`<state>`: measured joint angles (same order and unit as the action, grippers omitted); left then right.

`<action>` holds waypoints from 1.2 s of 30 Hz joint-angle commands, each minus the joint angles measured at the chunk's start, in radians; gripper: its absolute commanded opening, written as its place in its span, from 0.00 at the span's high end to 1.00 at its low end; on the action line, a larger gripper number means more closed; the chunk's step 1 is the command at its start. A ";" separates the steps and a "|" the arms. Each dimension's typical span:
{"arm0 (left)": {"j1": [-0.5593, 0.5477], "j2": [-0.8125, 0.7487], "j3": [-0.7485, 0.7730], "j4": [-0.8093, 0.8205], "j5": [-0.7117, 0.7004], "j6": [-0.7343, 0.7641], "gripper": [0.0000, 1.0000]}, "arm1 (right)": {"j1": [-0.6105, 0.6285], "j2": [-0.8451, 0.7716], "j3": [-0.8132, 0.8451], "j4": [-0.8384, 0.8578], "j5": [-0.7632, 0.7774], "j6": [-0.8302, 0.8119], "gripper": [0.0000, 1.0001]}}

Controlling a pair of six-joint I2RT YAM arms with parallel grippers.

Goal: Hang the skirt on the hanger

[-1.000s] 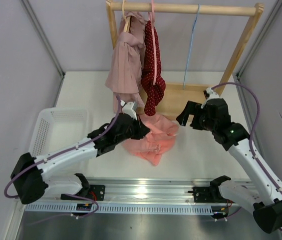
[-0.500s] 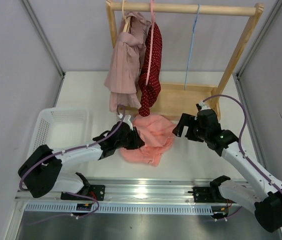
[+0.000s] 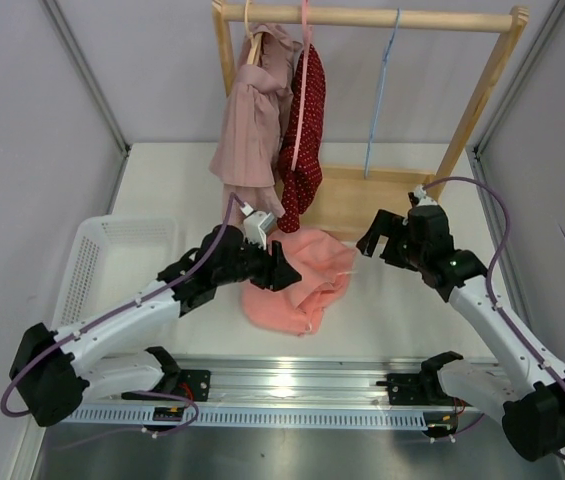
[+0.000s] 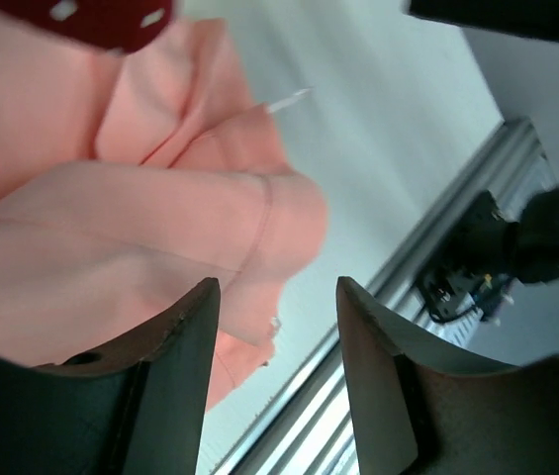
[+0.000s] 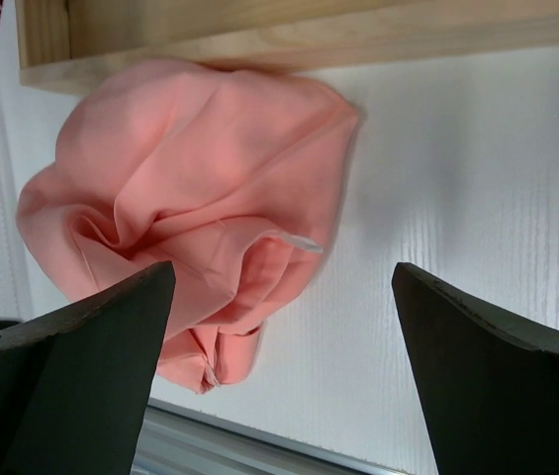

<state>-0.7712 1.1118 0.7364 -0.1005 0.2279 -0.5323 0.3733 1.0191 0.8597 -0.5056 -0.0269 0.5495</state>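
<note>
White counter point(image 3: 402, 330) between pale grey walls, viewed from above. A wooden garment rack point(image 3: 362, 16) stands at its far side and a white mesh basket point(image 3: 112, 255) at its near left.

From the rail hang a mauve striped garment point(image 3: 252, 130) and a dark red dotted garment point(image 3: 307, 140). The light-blue hanger point(image 3: 375, 100) hangs bare, well apart to their right.

The salmon skirt point(image 3: 302, 290) lies crumpled on the counter, just in front of the rack's base board point(image 3: 362, 195). It is beneath the hem of the dotted garment and between the two arms.

The left fingers point(image 4: 175, 386) are spread and moving quickly well above the skirt's left part. A rounded fold shows in the gap between them, but nothing appears pinched. The right fingers point(image 5: 71, 366) are released wide and empty, looking down on the skirt's right edge.

Step in hand, as judged: pick-up of the skirt, since no cloth has yet reached the hanger.

The next move calls for closing on a single fold or hem rather than the whole heap. The cloth must then be raised clear of the dotted garment's hem. The right arm is free to take a second edge or steady the hanger.
</note>
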 commanded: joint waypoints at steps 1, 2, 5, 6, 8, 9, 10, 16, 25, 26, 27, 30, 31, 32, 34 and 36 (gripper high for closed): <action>-0.002 -0.069 0.069 -0.045 0.167 0.116 0.43 | -0.033 -0.013 0.056 -0.033 0.021 -0.019 0.01; -0.003 -0.082 0.095 -0.045 0.204 0.126 0.43 | -0.040 -0.023 0.058 -0.039 0.025 -0.017 0.01; -0.072 -0.084 0.193 -0.059 0.283 0.166 0.41 | -0.071 -0.059 0.056 -0.051 0.025 -0.005 0.01; -0.124 -0.076 0.307 -0.062 0.260 0.176 0.40 | -0.080 -0.069 0.056 -0.057 0.025 -0.002 0.01; -0.175 -0.049 0.395 -0.061 0.210 0.196 0.39 | -0.103 -0.088 0.055 -0.056 0.025 0.000 0.01; -0.221 -0.012 0.523 -0.054 0.156 0.204 0.38 | -0.111 -0.090 0.055 -0.059 0.025 -0.002 0.01; -0.237 0.011 0.567 -0.044 0.055 0.227 0.38 | -0.117 -0.088 0.058 -0.063 0.025 -0.003 0.01; -0.269 0.306 0.933 0.045 -0.431 0.303 0.38 | -0.157 -0.086 0.059 -0.070 -0.017 -0.013 0.01; -0.248 1.013 1.886 -0.027 -0.778 0.529 0.38 | -0.208 -0.088 0.067 -0.051 -0.051 -0.029 0.01; -0.241 1.055 1.931 -0.027 -0.807 0.529 0.38 | -0.208 -0.088 0.067 -0.050 -0.057 -0.029 0.01; -0.237 1.077 1.945 -0.016 -0.824 0.557 0.38 | -0.209 -0.088 0.067 -0.048 -0.062 -0.028 0.01; -0.200 1.025 1.724 0.122 -0.806 0.540 0.38 | -0.214 -0.090 0.070 -0.051 -0.076 -0.036 0.01; -0.192 1.011 1.691 0.177 -0.809 0.516 0.39 | -0.214 -0.093 0.070 -0.054 -0.077 -0.039 0.01; -0.182 1.014 1.674 0.180 -0.815 0.515 0.39 | -0.217 -0.094 0.068 -0.054 -0.079 -0.042 0.01; -0.177 1.034 1.683 0.162 -0.820 0.526 0.39 | -0.224 -0.094 0.065 -0.056 -0.090 -0.043 0.01; -0.175 1.039 1.664 0.169 -0.809 0.541 0.39 | -0.221 -0.093 0.061 -0.053 -0.094 -0.046 0.01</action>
<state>-0.9562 2.2086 2.3920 -0.0364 -0.5480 -0.0257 0.1585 0.9405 0.8848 -0.5713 -0.0959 0.5243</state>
